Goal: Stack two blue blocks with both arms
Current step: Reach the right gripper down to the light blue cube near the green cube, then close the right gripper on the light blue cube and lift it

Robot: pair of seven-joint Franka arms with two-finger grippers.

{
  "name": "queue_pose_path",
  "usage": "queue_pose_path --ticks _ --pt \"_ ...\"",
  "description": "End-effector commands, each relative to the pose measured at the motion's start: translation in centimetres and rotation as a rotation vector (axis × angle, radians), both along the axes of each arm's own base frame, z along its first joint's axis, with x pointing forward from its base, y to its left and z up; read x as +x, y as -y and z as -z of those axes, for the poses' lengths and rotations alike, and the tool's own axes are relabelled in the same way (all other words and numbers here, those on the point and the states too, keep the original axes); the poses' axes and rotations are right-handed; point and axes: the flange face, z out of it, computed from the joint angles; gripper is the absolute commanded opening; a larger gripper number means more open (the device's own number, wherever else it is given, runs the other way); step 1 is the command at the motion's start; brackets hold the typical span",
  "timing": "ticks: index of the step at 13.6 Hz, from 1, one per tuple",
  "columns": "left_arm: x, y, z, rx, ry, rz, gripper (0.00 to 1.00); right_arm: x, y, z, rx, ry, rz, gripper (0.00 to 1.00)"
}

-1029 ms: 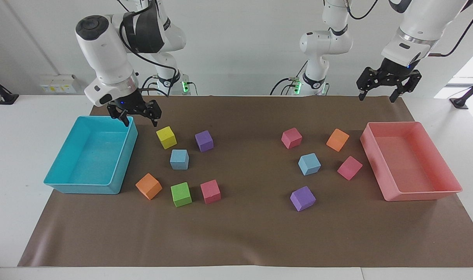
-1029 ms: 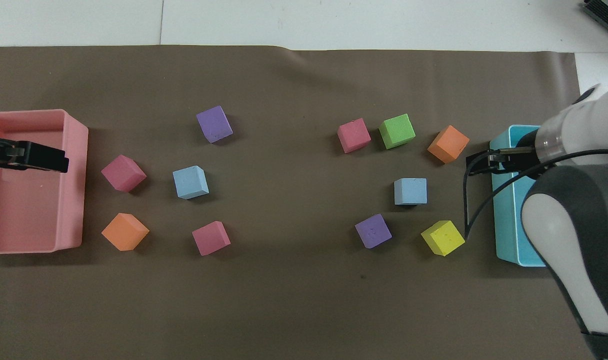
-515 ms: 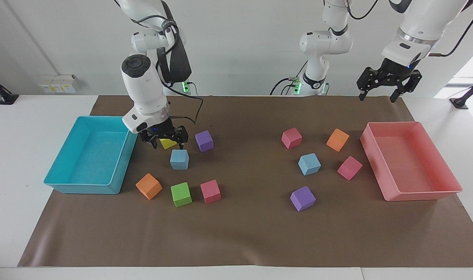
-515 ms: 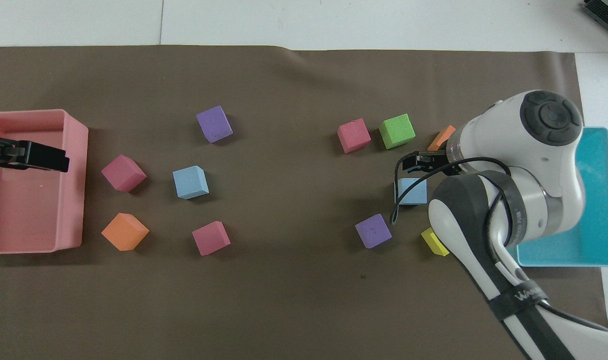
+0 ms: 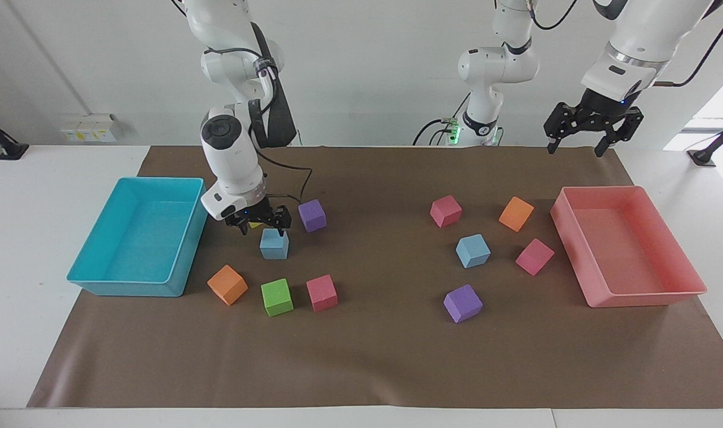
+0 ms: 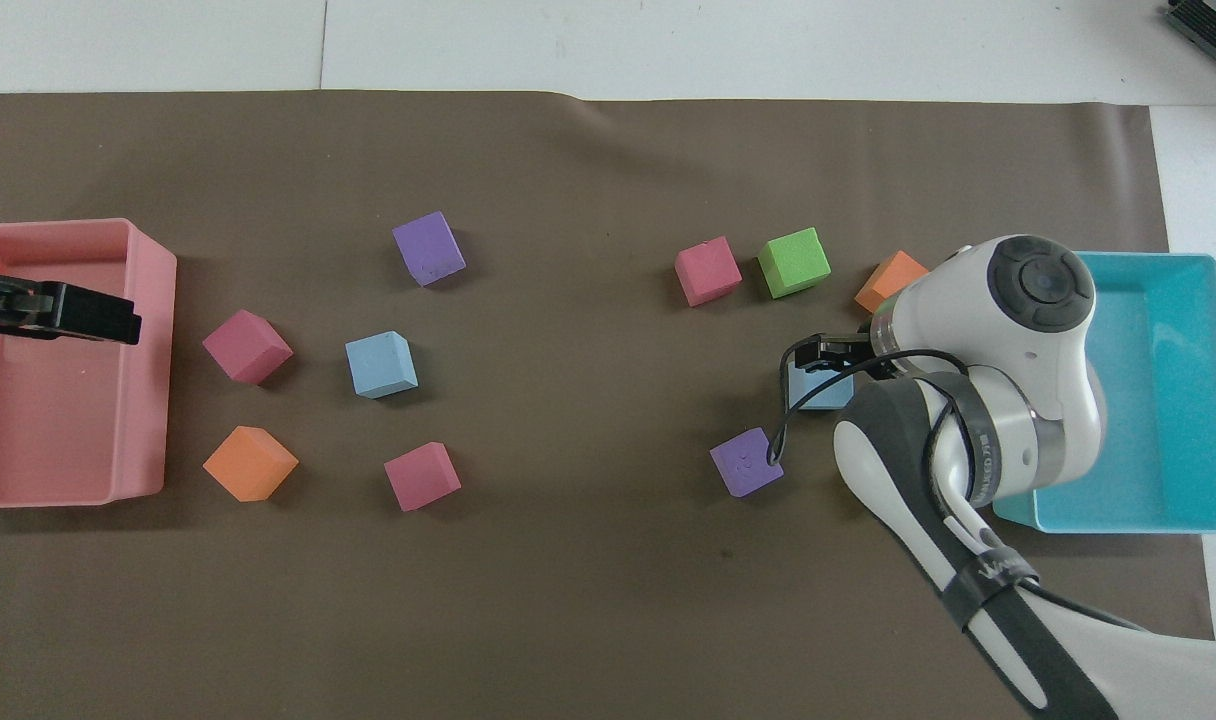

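One blue block lies toward the right arm's end of the table, among other cubes. In the overhead view the arm partly covers it. My right gripper is open and hangs low, just over this block's top edge nearest the robots; it also shows in the overhead view. I cannot tell whether it touches the block. The second blue block lies toward the left arm's end and also shows in the overhead view. My left gripper is open, empty and raised; in the overhead view it is over the pink tray.
A turquoise tray stands at the right arm's end and a pink tray at the left arm's end. A purple cube, an orange cube, a green cube and a pink cube surround the first blue block. Several cubes ring the second.
My right arm swung from the turquoise tray's rim to over the blue block and came down low. It now hides the yellow cube. The left arm has not moved.
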Motion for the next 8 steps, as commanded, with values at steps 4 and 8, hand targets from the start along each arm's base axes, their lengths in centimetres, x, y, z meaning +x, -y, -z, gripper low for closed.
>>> queue_pose_path --ticks 4,8 --pt "-0.1 0.2 -0.1 0.002 0.014 -0.002 1.0 -0.7 -1.4 3.3 0.04 -0.039 0.034 1.0" --pt "0.0 0.4 0.0 0.002 0.014 0.001 1.0 -1.7 -1.2 6.1 0.04 -0.015 0.017 1.0"
